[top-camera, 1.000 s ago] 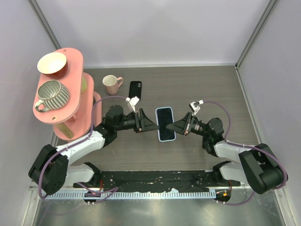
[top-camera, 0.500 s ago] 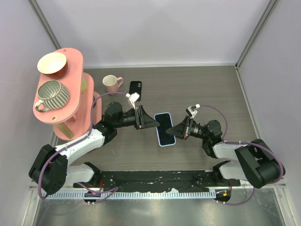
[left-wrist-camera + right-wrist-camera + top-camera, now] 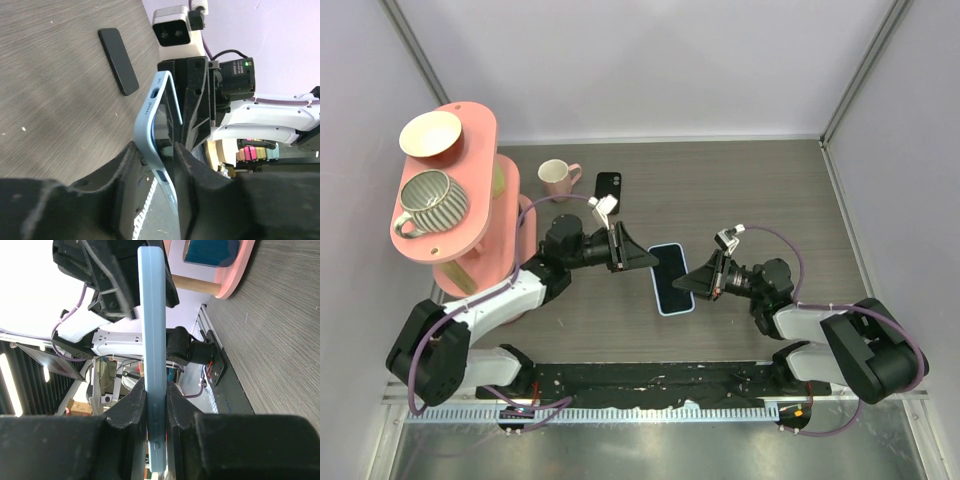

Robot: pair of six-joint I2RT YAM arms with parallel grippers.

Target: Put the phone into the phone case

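The phone (image 3: 672, 278) is a smartphone in a light-blue case with its black screen up, held in the air over the table's middle between both grippers. My left gripper (image 3: 650, 262) is closing on its left long edge, and my right gripper (image 3: 692, 280) is shut on its right long edge. In the left wrist view the case's blue edge (image 3: 150, 112) runs up from between my fingers (image 3: 160, 160). In the right wrist view the phone (image 3: 150, 315) stands edge-on in my jaws (image 3: 156, 405). A second, black phone lies flat on the table behind the left gripper; it also shows in the left wrist view (image 3: 118, 60).
A pink two-tier stand (image 3: 470, 245) at the left carries a cream bowl (image 3: 430, 133) and a striped cup (image 3: 432, 197). A pink mug (image 3: 556, 178) stands left of the black phone. Grey walls close the table at the back and sides.
The phone has moved a little nearer to the arm bases and tilted slightly, held by the right gripper. The right gripper dropped back toward the near edge with it. The black phone has not moved.
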